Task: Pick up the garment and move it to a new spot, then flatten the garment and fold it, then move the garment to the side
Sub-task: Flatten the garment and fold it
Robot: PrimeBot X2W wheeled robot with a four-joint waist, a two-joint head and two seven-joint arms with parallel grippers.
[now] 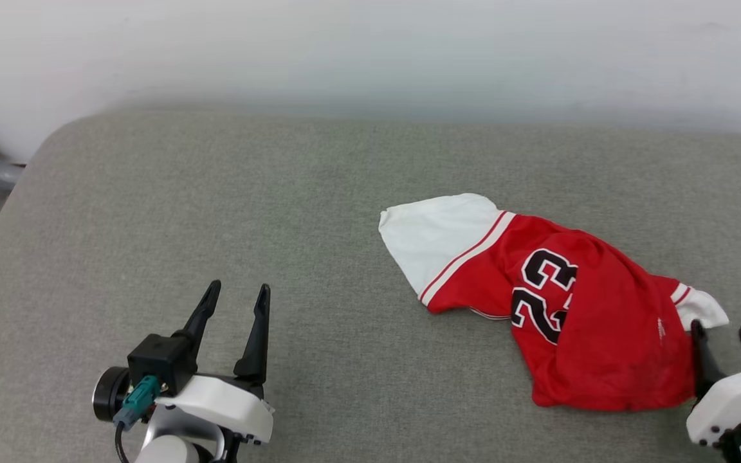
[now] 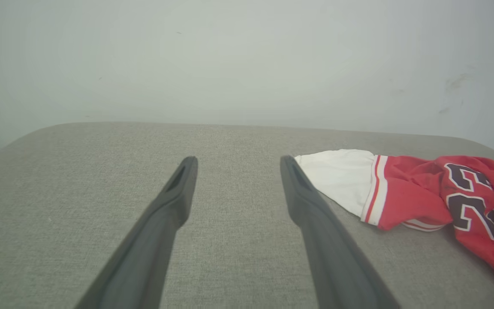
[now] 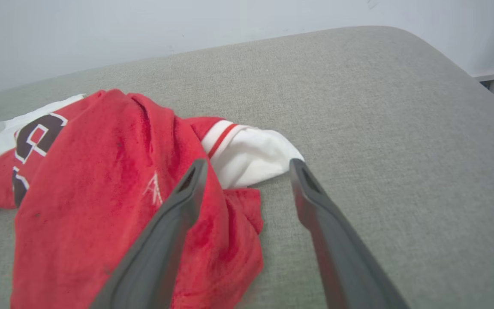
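— What do I have on the left?
— My left gripper (image 1: pixel 238 290) hovers over the bare grey cushion (image 1: pixel 152 193), fingers spread wide, nothing between them.
— And the garment?
— The garment (image 1: pixel 576 308) lies crumpled right of centre on the cushion, well apart from that gripper. One white sleeve points left and the black 23 faces up.
— Far right?
— My right gripper (image 1: pixel 723 334) sits at the garment's right edge, by the other white sleeve. Its fingers are wide apart and grip nothing. I can't tell if one brushes the cloth.
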